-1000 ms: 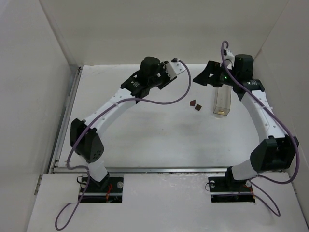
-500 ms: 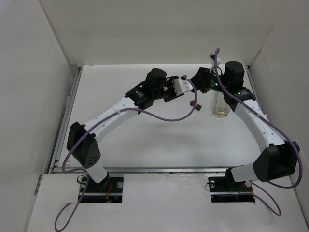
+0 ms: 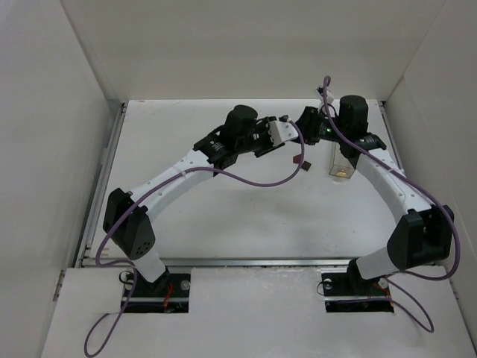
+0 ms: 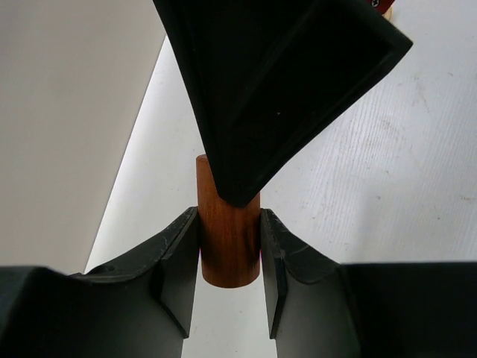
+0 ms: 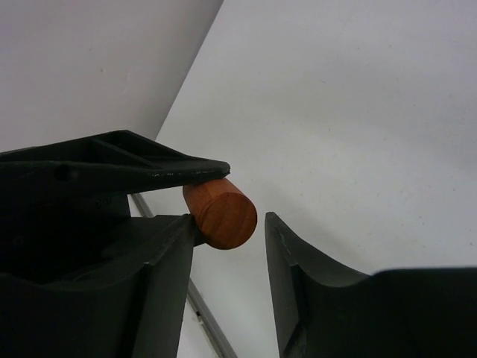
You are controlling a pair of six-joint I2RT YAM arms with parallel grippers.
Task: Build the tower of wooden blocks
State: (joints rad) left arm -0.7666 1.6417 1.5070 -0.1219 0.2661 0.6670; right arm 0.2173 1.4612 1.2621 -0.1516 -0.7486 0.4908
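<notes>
Left pincer (image 4: pixel 229 224): closed onto the orange-brown cylinder (image 4: pixel 227 242). Both inner finger faces are pressed against its sides, and no gap is seen on either side.
Orange-brown cylinder: gripped across its width, with its length running out past the fingertips. Its far end is covered in the left wrist view by a black finger of the other arm.
Right pincer (image 5: pixel 227 221): closing, nothing clamped. The round end face of the cylinder is seen between its two fingers. That end sits just beside the left-hand finger in that view, and a clear gap is left to the other finger.
Contact, right pincer to cylinder: cannot be told from either wrist view.
Height of cylinder: it is well off the counter (image 3: pixel 223 216).
Meeting place: in the top view both pincers are brought tip to tip over the far part of the counter, right of centre.
Dark brown block (image 3: pixel 304 165): lying on the counter near the joined pincers, on their near side, and held by neither. A second small piece is seen touching it or just beside it.
Clear container (image 3: pixel 343 159): standing on the counter just right of the block, apart from it and partly under the right arm.
</notes>
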